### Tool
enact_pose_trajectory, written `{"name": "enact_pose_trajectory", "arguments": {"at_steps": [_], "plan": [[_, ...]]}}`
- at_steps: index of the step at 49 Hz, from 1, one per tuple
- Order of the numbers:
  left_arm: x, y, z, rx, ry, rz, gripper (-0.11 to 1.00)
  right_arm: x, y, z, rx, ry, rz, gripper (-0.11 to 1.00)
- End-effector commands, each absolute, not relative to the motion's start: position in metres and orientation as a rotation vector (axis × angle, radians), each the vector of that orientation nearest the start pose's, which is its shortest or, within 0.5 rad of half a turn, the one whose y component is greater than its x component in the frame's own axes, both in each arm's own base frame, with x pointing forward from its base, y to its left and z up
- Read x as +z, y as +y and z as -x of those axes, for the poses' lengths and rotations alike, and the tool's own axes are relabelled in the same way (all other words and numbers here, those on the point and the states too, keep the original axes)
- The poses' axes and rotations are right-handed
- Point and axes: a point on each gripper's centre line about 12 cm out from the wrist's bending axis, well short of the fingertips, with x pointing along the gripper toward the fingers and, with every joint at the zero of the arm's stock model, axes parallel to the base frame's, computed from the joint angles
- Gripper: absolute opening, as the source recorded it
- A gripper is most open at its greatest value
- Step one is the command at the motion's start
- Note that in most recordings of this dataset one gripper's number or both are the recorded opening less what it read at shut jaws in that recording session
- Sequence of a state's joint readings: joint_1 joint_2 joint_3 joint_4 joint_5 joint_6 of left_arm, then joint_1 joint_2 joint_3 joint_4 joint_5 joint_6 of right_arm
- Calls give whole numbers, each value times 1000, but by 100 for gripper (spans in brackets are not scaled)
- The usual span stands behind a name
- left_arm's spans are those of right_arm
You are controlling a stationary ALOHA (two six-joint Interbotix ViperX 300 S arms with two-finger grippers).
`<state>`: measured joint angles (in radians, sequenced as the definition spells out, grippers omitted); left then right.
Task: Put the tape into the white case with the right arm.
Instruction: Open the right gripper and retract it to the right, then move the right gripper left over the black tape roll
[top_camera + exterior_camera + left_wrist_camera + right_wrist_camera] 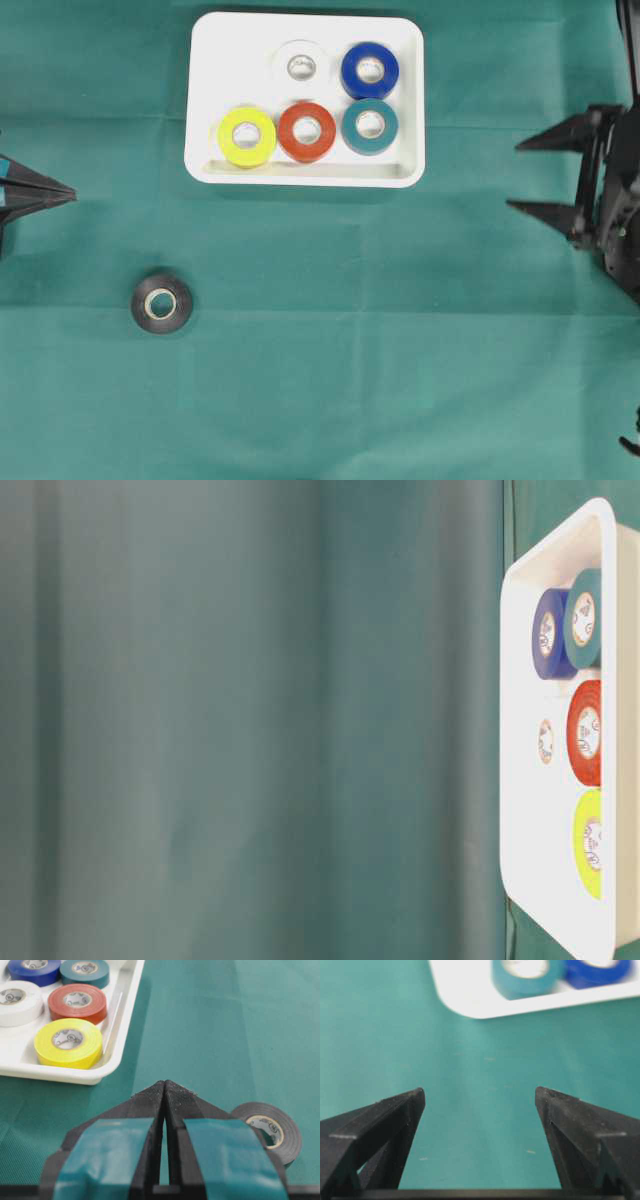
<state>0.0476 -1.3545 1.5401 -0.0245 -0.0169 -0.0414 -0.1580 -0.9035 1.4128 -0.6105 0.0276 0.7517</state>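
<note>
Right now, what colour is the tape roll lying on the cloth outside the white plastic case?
Black tape roll, pale core; clearest in the overhead view.

Two black robot hands, one patched with cyan

The left hand (164, 1091) has pointed black fingers bearing cyan tape patches; the right hand (480, 1097) is all black, with long, hollowed triangular fingers.

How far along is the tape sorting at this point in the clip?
Done: five rolls, yellow, red, teal, blue and white, lie in the white case. In hand: nothing; the right gripper stands open and empty at the right edge. Left: the black roll lies on the cloth, near the shut left gripper.
</note>
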Motion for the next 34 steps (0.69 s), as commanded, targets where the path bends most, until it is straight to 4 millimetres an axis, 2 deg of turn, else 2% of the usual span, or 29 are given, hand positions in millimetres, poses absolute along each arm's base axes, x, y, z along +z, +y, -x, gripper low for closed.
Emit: {"name": "enact_pose_trajectory", "arguments": {"at_steps": [1, 11, 22, 34], "plan": [[179, 7, -132, 55, 156, 71, 0, 155, -15, -168, -126, 525, -159, 61], [179, 7, -132, 55, 156, 71, 0, 152, 11, -168, 19, 555, -118, 59], [178, 7, -132, 55, 158, 71, 0, 154, 14, -173, 34, 564, -115, 60], [178, 7, -132, 55, 158, 71, 0, 162, 23, -201, 86, 578, -109, 59]]}}
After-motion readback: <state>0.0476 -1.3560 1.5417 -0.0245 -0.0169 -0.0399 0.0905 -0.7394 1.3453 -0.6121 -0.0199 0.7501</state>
